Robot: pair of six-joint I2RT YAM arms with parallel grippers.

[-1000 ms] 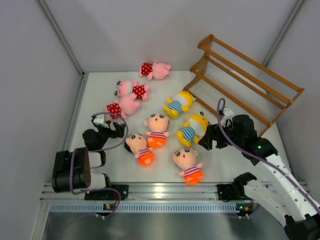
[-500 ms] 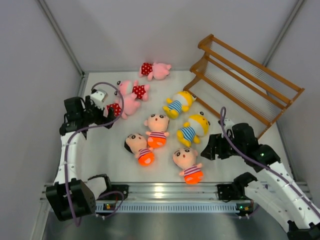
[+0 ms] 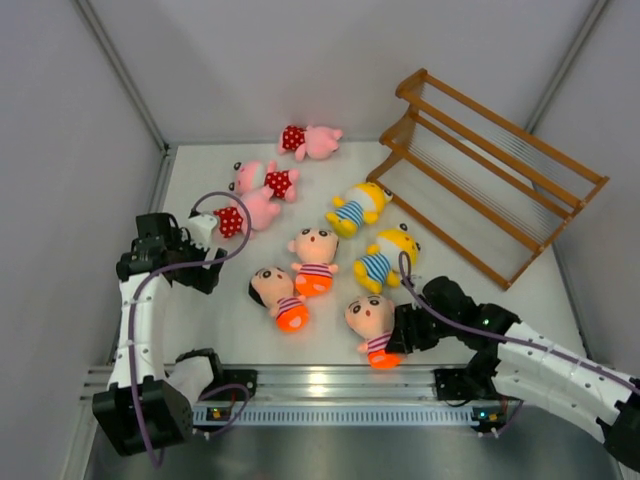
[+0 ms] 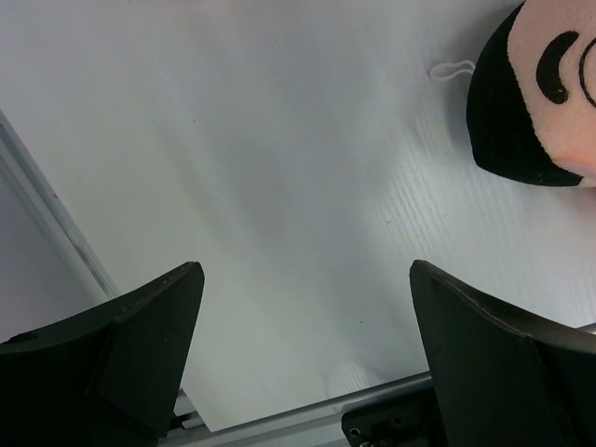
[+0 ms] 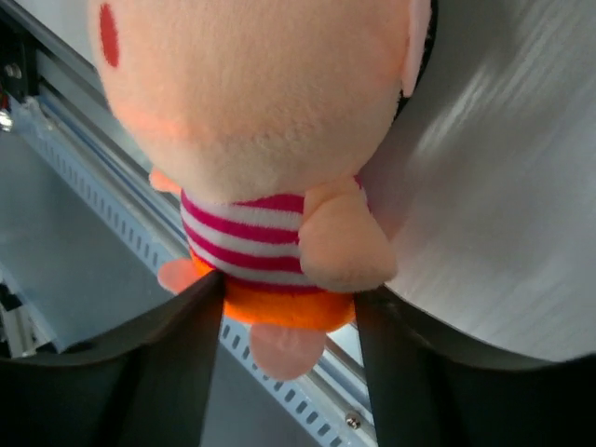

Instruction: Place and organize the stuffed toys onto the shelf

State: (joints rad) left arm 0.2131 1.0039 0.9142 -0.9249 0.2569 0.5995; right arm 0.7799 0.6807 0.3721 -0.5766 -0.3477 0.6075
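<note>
The right end effector (image 5: 287, 291) straddles the striped doll (image 5: 270, 140) at its waist. One finger (image 5: 177, 372) stands on each side of the orange shorts (image 5: 291, 315), right against them; I cannot tell whether they squeeze yet. The doll lies on the counter (image 4: 279, 140), its head beyond the fingertips.

For a sound pick, I would close on the firmer torso, not the loose edge of the shorts, and grip until the plush gives. Then lift straight up before swinging toward the shelf (image 3: 500, 170), which stands well apart, far ahead and to this end effector's right.

The left end effector (image 4: 303, 275) hangs wide open and empty over the counter, with a second doll (image 4: 531, 102) ahead to its right. It is best held out of the lift path.
</note>
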